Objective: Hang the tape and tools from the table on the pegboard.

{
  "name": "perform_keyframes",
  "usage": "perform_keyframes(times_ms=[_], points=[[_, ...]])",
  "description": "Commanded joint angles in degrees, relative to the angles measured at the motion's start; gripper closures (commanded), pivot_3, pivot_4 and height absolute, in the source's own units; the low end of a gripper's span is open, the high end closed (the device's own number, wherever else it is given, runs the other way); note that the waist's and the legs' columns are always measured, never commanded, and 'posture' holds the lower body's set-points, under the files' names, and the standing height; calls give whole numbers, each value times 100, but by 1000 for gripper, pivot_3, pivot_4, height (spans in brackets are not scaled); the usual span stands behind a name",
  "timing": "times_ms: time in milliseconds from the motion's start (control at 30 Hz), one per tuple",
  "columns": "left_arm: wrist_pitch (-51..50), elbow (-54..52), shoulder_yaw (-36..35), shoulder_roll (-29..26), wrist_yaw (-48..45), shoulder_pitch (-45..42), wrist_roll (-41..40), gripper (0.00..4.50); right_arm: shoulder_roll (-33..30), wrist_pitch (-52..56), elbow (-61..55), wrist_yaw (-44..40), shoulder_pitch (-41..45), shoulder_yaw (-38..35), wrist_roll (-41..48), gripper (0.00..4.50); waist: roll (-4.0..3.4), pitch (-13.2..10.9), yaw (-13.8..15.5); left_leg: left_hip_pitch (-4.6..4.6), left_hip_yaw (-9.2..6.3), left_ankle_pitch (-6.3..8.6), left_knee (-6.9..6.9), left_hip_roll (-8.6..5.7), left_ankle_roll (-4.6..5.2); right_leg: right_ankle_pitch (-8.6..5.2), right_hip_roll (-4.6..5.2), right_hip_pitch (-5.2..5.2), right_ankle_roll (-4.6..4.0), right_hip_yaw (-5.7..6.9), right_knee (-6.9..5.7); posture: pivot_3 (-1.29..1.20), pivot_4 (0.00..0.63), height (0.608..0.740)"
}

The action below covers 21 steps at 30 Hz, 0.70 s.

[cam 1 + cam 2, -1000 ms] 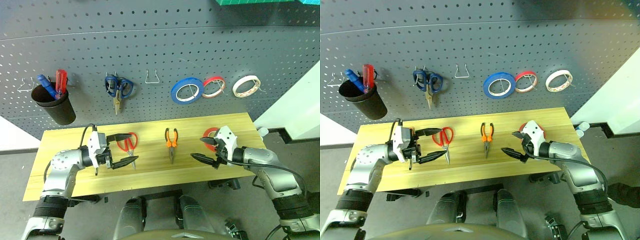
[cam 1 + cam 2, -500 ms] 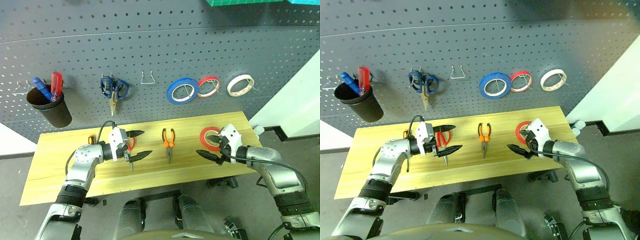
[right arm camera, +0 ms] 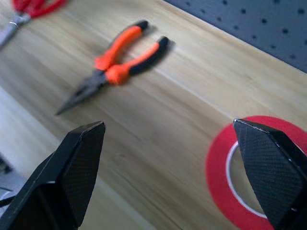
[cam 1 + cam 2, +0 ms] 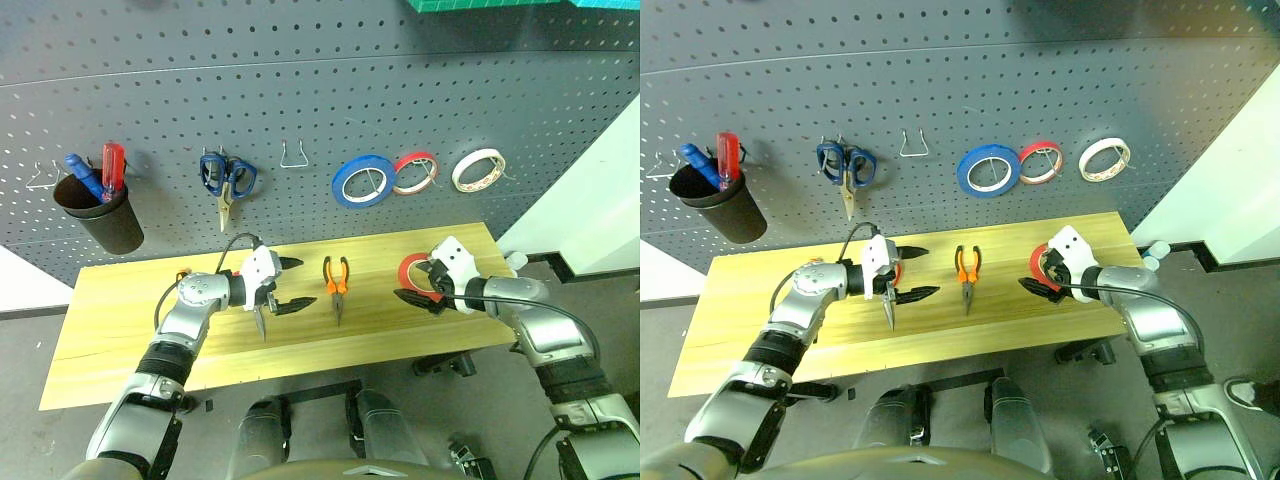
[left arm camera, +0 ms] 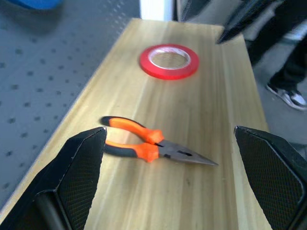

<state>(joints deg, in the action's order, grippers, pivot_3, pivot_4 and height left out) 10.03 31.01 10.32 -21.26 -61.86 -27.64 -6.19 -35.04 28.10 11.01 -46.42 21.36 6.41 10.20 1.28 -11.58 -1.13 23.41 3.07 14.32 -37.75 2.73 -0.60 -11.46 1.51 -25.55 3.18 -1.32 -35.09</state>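
On the light wooden table lie red-handled scissors, orange-and-black pliers and a red tape roll. My left gripper is open just above the scissors' handles and hides them. It points toward the pliers. My right gripper is open over the tape's near-left edge, and the roll lies under one finger. Nothing is held. A bit of the screwdriver's orange handle peeks out behind my left arm. The dark pegboard rises behind the table.
On the pegboard hang a black cup with blue and red screwdrivers, blue-handled scissors, an empty metal hook, a blue roll, a small red roll and a cream-white roll.
My left gripper has moved right, from beside the scissors to over them, toward the pliers. My right gripper has moved forward onto the red tape's edge. Both stay open.
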Motion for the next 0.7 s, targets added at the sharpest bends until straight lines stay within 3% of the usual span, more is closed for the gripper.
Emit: perform_keyframes(times_ms=[33, 300, 700], points=[[46, 193, 75, 105, 130, -205, 154, 31, 108, -135, 387, 14, 291, 74, -164, 0, -1, -10, 0, 0, -2, 0, 0, 0, 0, -1, 0, 0, 0, 0, -1, -55, 238, 740], [295, 1138, 354, 551, 440, -851, 655, 31, 400, -197, 2003, 224, 1146, 86, -472, 0, -2, -87, 1, 2, -2, 0, -5, -1, 1, -1, 2, 1, 0, 0, -3, -76, 248, 740], [430, 1793, 472, 983, 664, -1445, 1005, 31, 578, 236, 3208, 102, 1828, 134, -646, 0, -4, -123, -148, 8, -7, 2, -7, -1, 6, 0, 1, 0, 4, 0, -4, -87, 242, 740]])
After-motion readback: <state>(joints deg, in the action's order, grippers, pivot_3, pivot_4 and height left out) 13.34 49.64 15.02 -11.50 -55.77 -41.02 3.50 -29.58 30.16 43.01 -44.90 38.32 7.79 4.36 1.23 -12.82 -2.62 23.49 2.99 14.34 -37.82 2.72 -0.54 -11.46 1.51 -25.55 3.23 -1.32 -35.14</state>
